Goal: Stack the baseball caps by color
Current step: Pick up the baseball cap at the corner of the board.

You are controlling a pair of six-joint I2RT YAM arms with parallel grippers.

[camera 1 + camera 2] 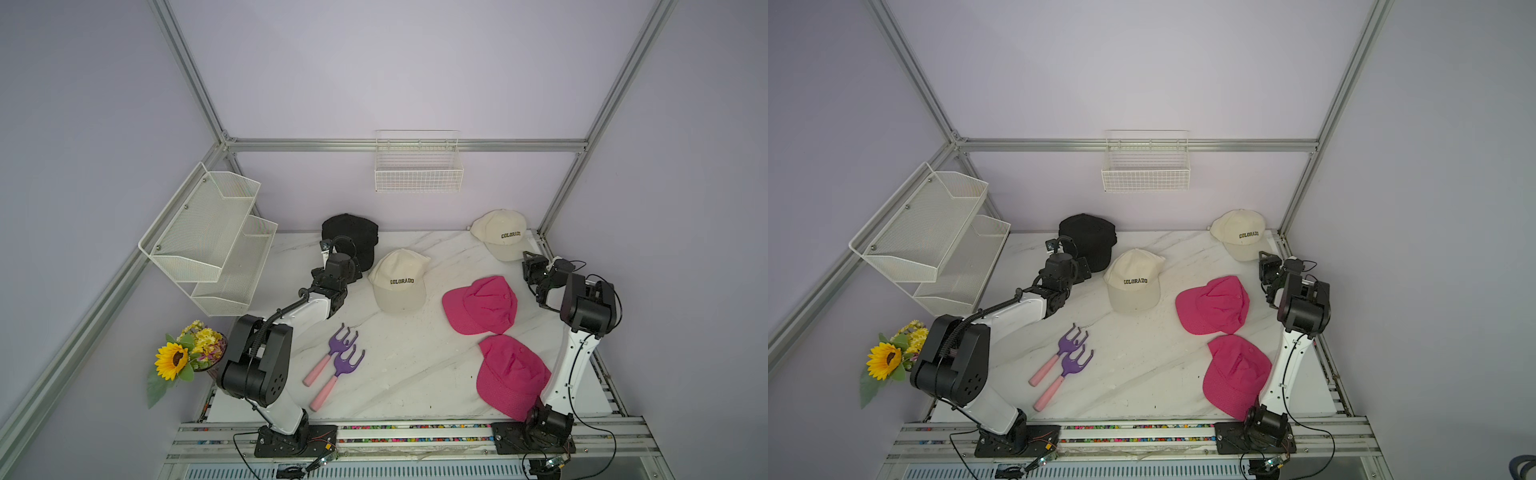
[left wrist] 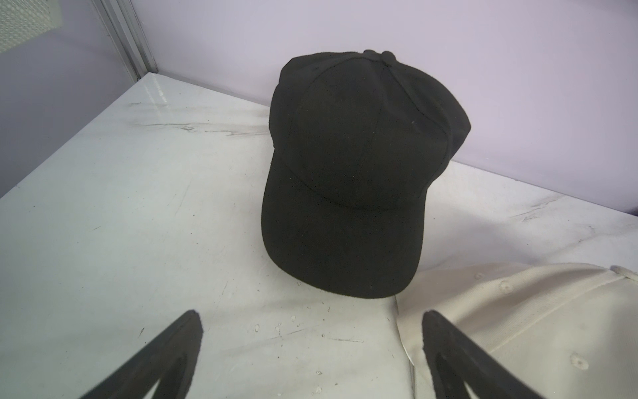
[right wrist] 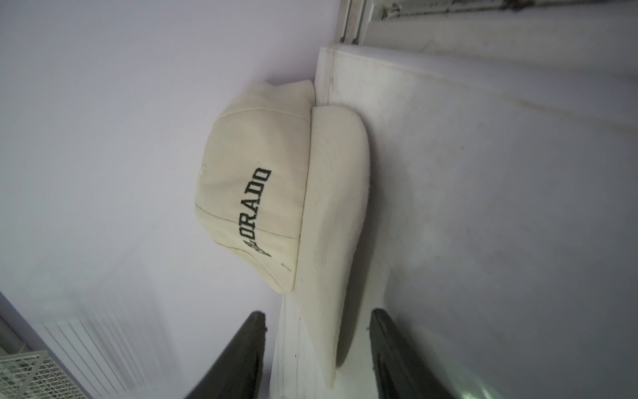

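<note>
A black baseball cap (image 2: 355,172) sits by the back wall, brim toward my left gripper (image 2: 312,317), which is open just short of it over bare table. In both top views it is a bulky black mound (image 1: 351,239) (image 1: 1088,239). A cream COLORADO cap (image 1: 399,280) lies mid-table. Another cream cap (image 3: 276,193) sits in the back right corner. My right gripper (image 3: 317,314) straddles its brim, jaws partly open, a gap on each side. Two hot pink caps (image 1: 482,305) (image 1: 511,376) lie near the right arm.
Two purple hand rakes (image 1: 332,365) with pink handles lie front left. A white mesh shelf (image 1: 208,241) hangs on the left wall, a wire basket (image 1: 417,168) on the back wall. A sunflower bouquet (image 1: 183,357) stands beside the left arm's base.
</note>
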